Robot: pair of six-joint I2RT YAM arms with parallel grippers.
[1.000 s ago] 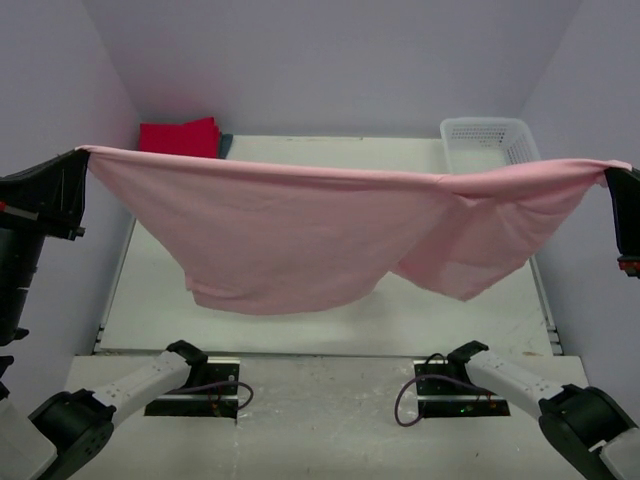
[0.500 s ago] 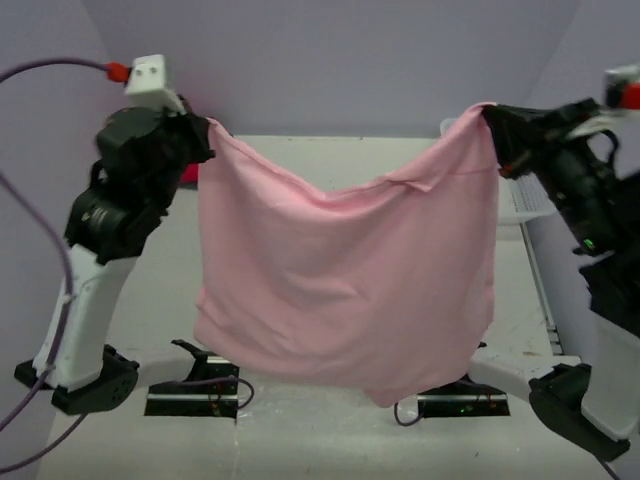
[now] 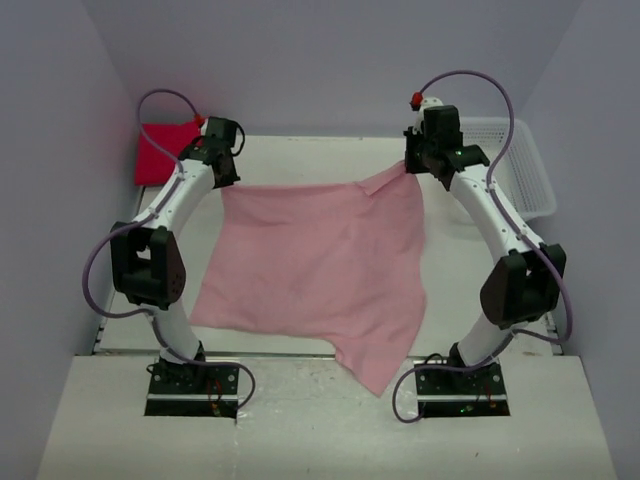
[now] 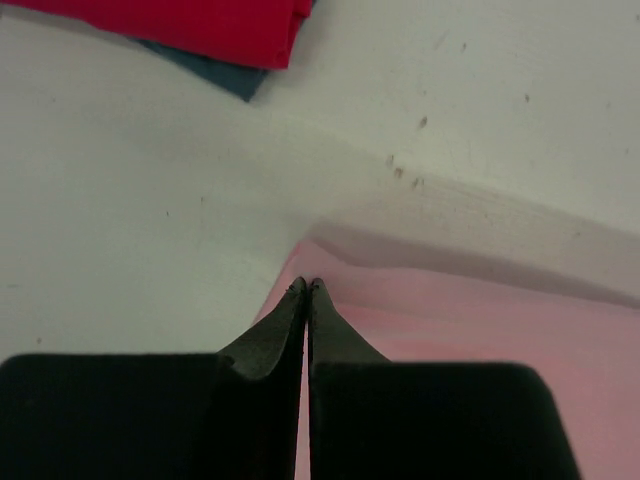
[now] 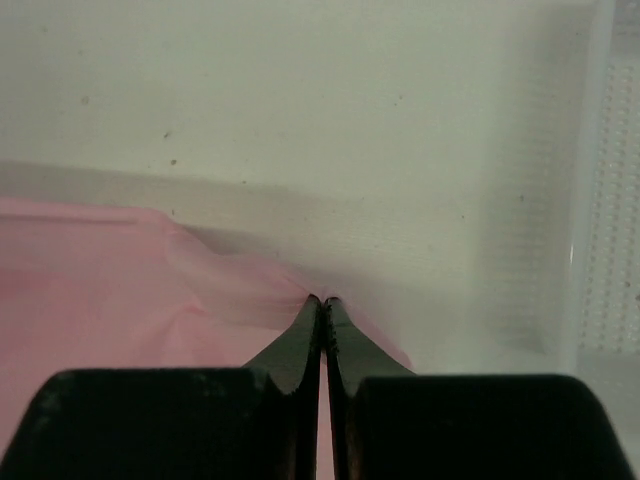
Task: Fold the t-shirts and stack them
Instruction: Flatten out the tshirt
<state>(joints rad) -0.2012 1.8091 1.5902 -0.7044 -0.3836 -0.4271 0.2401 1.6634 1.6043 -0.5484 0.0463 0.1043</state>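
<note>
The pale pink t-shirt (image 3: 320, 265) is held spread out over the table, its near corner hanging past the front edge (image 3: 375, 375). My left gripper (image 3: 226, 183) is shut on the shirt's far left corner (image 4: 330, 300). My right gripper (image 3: 412, 168) is shut on its far right corner (image 5: 280, 290). Both grippers are above the table. At the far left sits the folded crimson-red t-shirt (image 3: 160, 150), also in the left wrist view (image 4: 200, 25), with a dark teal t-shirt (image 4: 215, 75) peeking out from under it.
A white mesh basket (image 3: 520, 165) (image 5: 610, 200) stands at the far right, its wall close beside the right gripper. Purple side walls flank the table. Both arm bases sit at the near edge.
Both arms have swung forward and down from holding the pink shirt up in the air. The shirt is now being lowered to the table, still gripped at both far corners.
</note>
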